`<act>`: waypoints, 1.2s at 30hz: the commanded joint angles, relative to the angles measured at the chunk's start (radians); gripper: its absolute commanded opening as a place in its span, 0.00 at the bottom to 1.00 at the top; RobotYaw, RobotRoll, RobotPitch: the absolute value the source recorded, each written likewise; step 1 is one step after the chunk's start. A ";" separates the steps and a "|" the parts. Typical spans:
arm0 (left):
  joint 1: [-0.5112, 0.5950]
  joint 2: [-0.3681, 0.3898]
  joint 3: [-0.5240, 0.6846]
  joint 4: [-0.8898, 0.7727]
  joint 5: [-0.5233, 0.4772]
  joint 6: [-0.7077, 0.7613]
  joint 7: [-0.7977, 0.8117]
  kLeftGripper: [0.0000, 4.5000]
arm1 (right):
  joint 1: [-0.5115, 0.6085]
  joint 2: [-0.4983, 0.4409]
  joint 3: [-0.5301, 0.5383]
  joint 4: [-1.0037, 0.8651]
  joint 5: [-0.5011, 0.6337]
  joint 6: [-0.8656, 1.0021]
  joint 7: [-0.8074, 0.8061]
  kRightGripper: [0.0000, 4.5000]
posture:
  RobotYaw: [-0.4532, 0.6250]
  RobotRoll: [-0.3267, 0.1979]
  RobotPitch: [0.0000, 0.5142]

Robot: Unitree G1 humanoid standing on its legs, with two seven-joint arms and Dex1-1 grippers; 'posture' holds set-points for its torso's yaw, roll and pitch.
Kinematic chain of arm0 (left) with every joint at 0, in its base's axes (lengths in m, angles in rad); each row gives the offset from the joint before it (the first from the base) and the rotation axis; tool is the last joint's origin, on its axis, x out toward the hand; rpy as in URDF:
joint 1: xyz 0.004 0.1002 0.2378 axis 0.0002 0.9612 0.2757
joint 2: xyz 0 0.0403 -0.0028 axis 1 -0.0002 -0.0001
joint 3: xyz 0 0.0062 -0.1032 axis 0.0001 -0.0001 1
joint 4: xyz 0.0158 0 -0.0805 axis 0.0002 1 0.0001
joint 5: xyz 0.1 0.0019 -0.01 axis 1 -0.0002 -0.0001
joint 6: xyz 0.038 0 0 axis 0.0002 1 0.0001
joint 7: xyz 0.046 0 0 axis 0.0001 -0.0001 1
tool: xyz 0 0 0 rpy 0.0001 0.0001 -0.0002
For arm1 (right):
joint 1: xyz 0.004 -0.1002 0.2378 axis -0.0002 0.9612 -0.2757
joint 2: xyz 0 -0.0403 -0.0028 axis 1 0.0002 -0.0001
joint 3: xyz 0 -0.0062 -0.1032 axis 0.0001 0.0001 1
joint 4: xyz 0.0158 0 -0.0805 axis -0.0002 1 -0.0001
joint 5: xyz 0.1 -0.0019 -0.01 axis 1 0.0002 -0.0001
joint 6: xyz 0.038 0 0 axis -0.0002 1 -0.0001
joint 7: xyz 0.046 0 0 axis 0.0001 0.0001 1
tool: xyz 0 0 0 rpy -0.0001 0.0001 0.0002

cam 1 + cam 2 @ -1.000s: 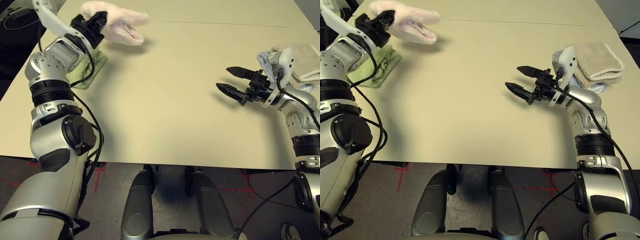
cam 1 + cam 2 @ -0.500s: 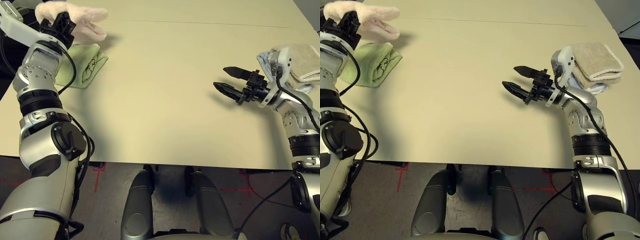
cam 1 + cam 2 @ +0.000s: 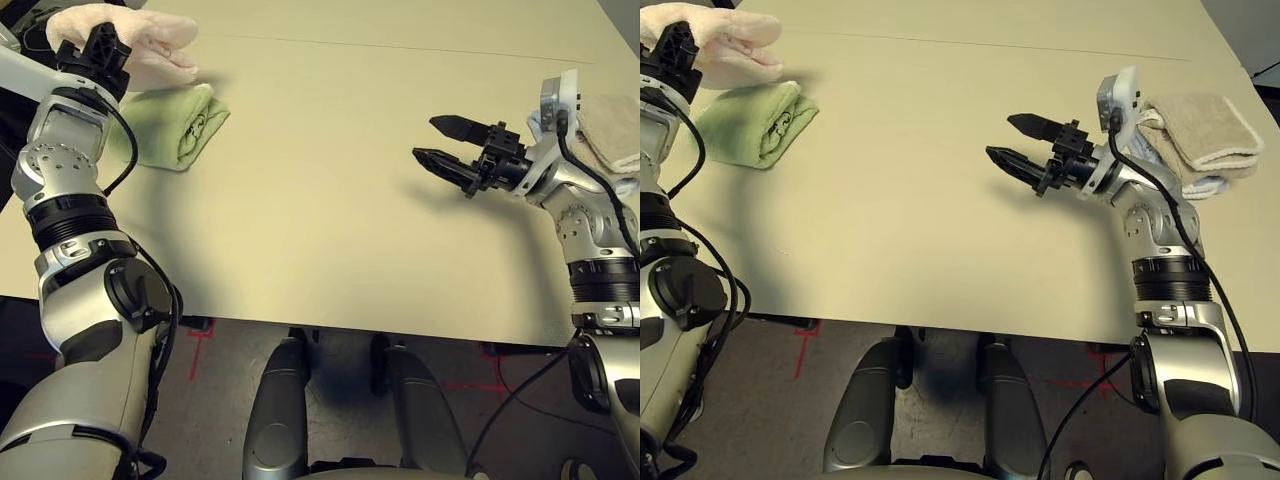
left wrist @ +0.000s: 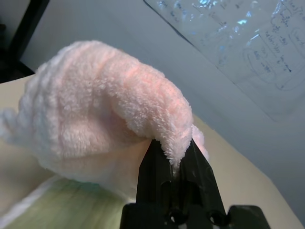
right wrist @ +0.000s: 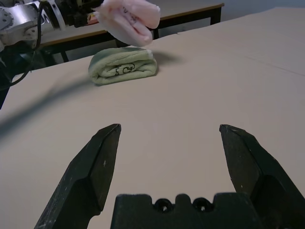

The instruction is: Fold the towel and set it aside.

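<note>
pink terry cloth, the towel [image 3: 130,40], hung bunched in a soft wad at the far left corner of the surface [image 3: 320,220], off the top and held from the side by the left gripper [image 4: 175,155]. its fingers [image 4: 155,164] were clenched on a fold of the towel, the cloth spilling over and past the tips, so the bulk of it lay ahead of the fingers and a little above them. directly under and just toward the robot from that wad lay the green towel [image 3: 165,125], rolled, with its long axis running roughly left to right along the surface and a small dark mark on its end. the pink wad overhung the green roll's far edge; whether the two touched could not be told, though the right wrist view showed no clear gap between them.

the coming move, as i judge it, turned on that stacking: the towel sat above the green one, so lowering it would land it on or beside that roll.

well apart to the right, the right gripper [image 3: 440,145] hovered above the bare surface with its fingers released and spread wide, holding nothing, pointing left toward the towels. the left arm was plainly the nearer one. behind the right arm, at the far right edge, lay the beige towel [image 3: 1195,130], folded.
</note>
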 commanded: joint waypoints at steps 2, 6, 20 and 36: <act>0.086 -0.010 0.011 -0.116 -0.056 0.104 0.037 0.01 | 0.005 -0.011 0.011 0.008 -0.017 -0.015 0.013 1.00 | 0.56 0.62 0.46; 0.158 -0.015 0.019 -0.213 -0.110 0.202 0.063 0.01 | 0.001 -0.012 0.008 0.019 -0.023 -0.023 0.018 1.00 | 0.56 0.62 0.45; 0.336 -0.039 0.094 -0.397 -0.230 0.438 0.293 0.01 | -0.017 -0.005 0.013 0.050 -0.038 -0.048 0.030 1.00 | 0.57 0.62 0.45; 0.362 0.024 -0.034 -0.381 -0.179 0.468 0.205 0.44 | -0.031 -0.006 0.014 0.069 -0.049 -0.061 0.039 1.00 | 0.56 0.62 0.43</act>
